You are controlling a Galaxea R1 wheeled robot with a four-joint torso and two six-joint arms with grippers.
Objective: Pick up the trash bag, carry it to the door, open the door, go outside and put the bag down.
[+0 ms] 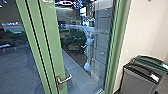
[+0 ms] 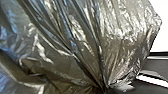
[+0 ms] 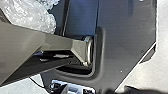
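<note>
Much of my left wrist view is taken up by the trash bag (image 2: 75,37), a shiny, crumpled film whose long pleats draw together toward one tight gather. What lies past that gather is cut off, so I cannot tell whether my left jaws are apart, together or clamped on the bag. The far side of the bag is hidden by its own folds. A clear, wrinkled piece of plastic (image 3: 37,15) shows in my right wrist view beside my dark base plate, partly cut off; I cannot tell whether it belongs to the same bag. Nor can I tell how my right jaws stand.

Ahead of me is a green-framed glass door (image 1: 53,42) with a metal lever handle (image 1: 65,79). Behind the glass I make out grey paving (image 1: 77,75), dark bushes (image 1: 77,37) and a pale, blurred upright shape (image 1: 88,50), which may be a reflection. Lights smear across the upper glass. Right of the frame, by a cream wall (image 1: 143,27), a grey bin (image 1: 138,78) partly hides a green-topped bin (image 1: 150,60).
</note>
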